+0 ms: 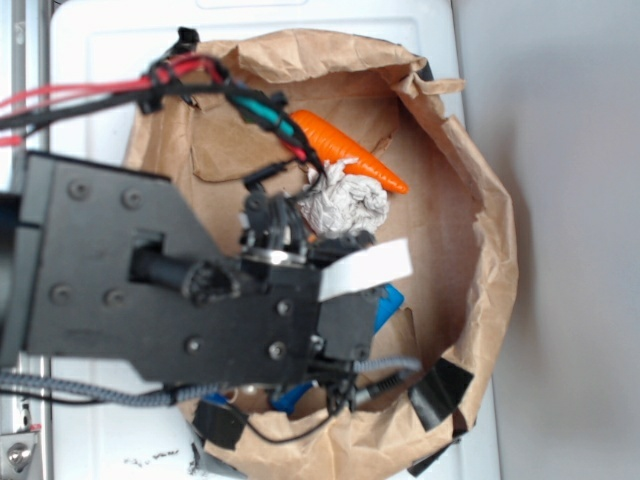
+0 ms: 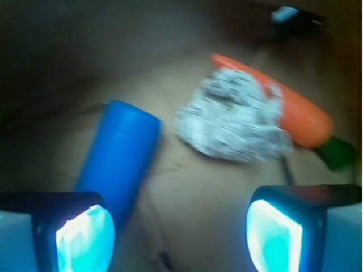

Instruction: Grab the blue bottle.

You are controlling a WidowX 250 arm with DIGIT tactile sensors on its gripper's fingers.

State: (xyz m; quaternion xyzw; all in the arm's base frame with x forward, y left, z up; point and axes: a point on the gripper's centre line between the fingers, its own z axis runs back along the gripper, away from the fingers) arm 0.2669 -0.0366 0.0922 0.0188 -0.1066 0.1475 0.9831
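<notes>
From the overhead view I have the arm reaching in over a brown paper bag, covering most of the bag's floor. The bag sits on a white surface, and its rolled rim is pinned by black clips on the lower edge. Red and black cables run across the arm's upper side.

On the wrist camera the gripper is spread wide, its two fingers well apart at the bottom corners of the frame, with nothing between them but bare bag floor. Their inner faces glow cyan.

The blue bottle lies on its side on the bag floor. Its flat wide end points away from the gripper and its near end runs down behind the left-hand finger in the wrist view; I cannot tell if they touch. In the overhead view only slivers of blue show past the edge of the arm.

Beside the bottle, apart from it, sits a crumpled ball of foil. The orange carrot lies just behind the foil, touching it, on the side away from the bottle, with its green top at one end.
</notes>
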